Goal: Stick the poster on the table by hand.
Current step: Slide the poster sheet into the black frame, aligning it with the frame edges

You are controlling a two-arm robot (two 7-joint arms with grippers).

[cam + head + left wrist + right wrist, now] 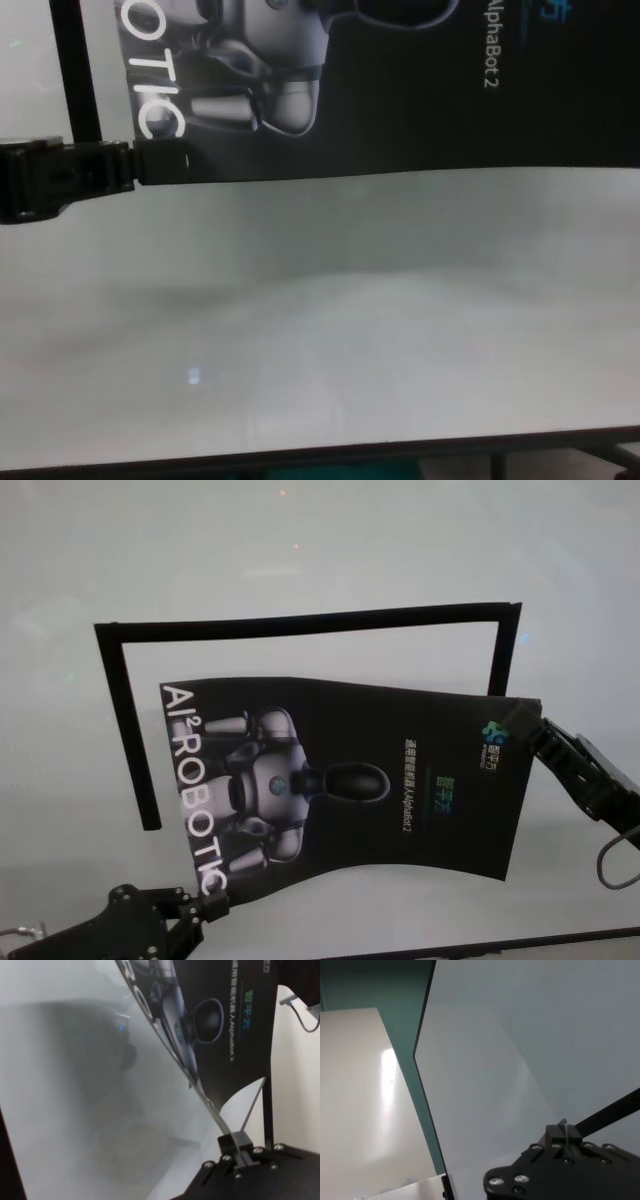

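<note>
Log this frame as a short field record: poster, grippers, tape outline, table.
poster: large glossy black sheet with a grey-white robot picture, held above the table, bowed, overlapping the outline
left gripper: black blocky gripper shut on the poster's near-left corner
right gripper: black blocky gripper shut on the poster's far-right corner
tape outline: narrow black tape strips along three sides, near side open
table: plain white-grey glossy top

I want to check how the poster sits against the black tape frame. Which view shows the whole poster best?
The head view: the whole poster shows, tilted against the tape frame. The left wrist view sees it edge-on and bowed, the chest view only its near edge, the right wrist view just a thin edge.
</note>
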